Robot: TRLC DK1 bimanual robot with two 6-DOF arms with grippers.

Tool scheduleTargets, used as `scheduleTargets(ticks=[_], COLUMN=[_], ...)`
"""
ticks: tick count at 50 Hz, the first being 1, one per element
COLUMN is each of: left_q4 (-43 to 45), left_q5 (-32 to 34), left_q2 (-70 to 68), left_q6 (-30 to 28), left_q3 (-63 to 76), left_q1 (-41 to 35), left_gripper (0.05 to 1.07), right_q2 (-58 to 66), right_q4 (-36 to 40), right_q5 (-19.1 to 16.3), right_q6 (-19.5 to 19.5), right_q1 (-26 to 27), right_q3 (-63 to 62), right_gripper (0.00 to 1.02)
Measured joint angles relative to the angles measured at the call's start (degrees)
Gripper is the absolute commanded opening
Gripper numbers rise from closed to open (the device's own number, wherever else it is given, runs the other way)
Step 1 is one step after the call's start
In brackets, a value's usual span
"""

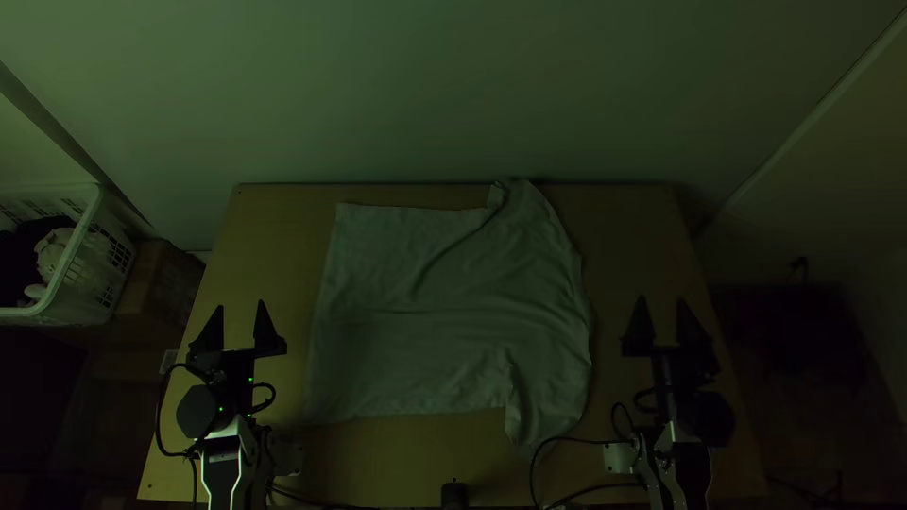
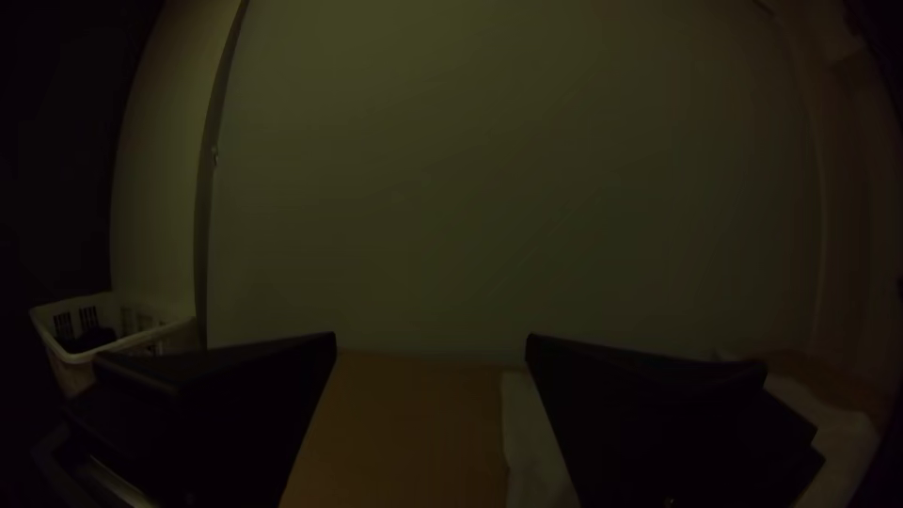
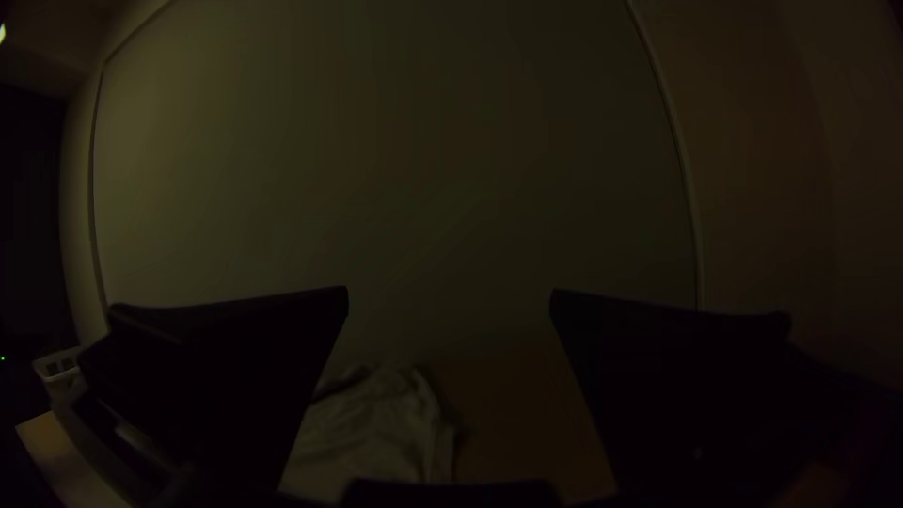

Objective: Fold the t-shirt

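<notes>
The left gripper's fingers (image 1: 265, 331) and the right gripper's fingers (image 1: 693, 331) stand wide apart, holding nothing, at either side of the t-shirt (image 1: 416, 293). It lies spread and wrinkled across the middle of the wooden counter (image 1: 269, 246), with a white basket (image 1: 71, 255) beyond the counter's left side.
</notes>
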State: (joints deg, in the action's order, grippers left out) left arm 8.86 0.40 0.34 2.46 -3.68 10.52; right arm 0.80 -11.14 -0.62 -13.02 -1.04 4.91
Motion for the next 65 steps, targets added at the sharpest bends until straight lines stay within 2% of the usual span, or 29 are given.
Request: scheduleTargets(ticks=[11, 40, 54, 65], left_q4=[6.1, 6.1, -3.1, -12.2], left_q5=[0.0, 0.0, 0.0, 0.0], left_q2=[6.5, 36.9, 51.0, 63.7], left_q6=[-1.0, 0.1, 0.1, 0.1], left_q3=[-9.1, -38.7, -53.7, -65.5], left_q1=[-1.2, -1.5, -3.5, -6.3], left_gripper=[1.02, 1.02, 1.02, 1.02], right_q2=[7.9, 35.3, 52.7, 66.1], right_q4=[-2.8, -2.4, 7.9, 14.2], right_q5=[0.0, 0.0, 0.0, 0.0], right_q6=[1.8, 3.0, 3.0, 3.0], right_q1=[0.0, 0.0, -0.1, -3.1], right_q3=[7.9, 34.8, 51.0, 63.3], right_gripper=[0.98, 0.98, 0.98, 0.98])
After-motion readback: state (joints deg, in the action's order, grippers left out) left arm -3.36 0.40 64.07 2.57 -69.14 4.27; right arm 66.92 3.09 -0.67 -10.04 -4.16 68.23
